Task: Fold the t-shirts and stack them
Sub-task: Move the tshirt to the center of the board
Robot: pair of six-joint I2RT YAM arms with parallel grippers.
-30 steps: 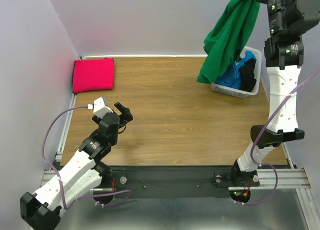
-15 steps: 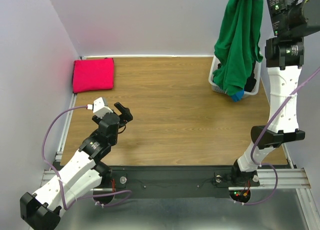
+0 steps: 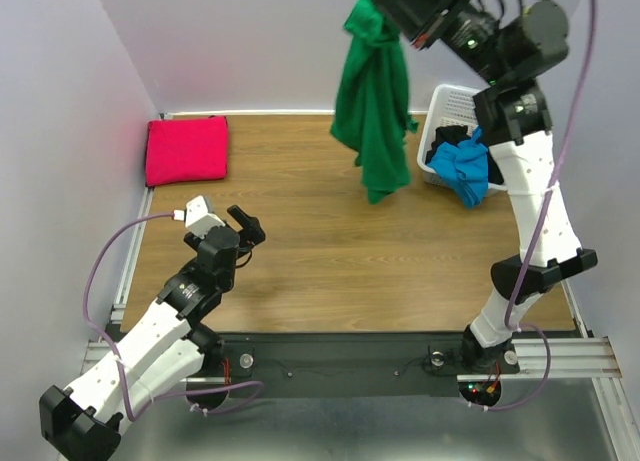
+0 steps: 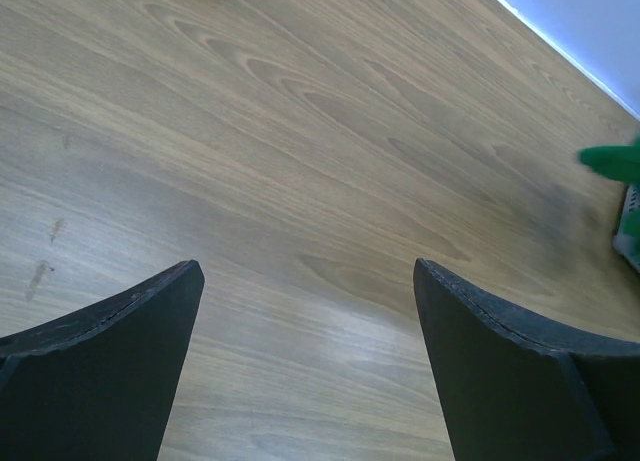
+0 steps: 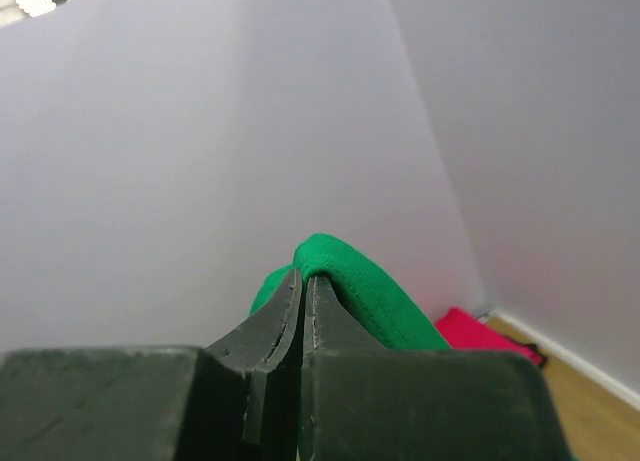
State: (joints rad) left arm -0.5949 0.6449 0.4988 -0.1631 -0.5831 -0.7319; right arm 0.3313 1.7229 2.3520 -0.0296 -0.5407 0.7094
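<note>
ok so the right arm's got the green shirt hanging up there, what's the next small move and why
Probably lower the right end effector so the bright green cloth t-shirt, pinched at one bunched edge and hanging free, meets the wooden table below; the open left end effector could then help spread it.

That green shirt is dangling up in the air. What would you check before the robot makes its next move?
1. Right gripper shut on the green t-shirt: ok.
2. Green t-shirt hangs apart from the basket: ok.
3. Bare table under it to lay it on: ok.
4. Left gripper open and empty, ready to help: ok.
5. Shirt spread out for folding: not ok, it hangs bunched.
6. Blue t-shirt fully inside basket: not ok, it droops over the rim.
</note>
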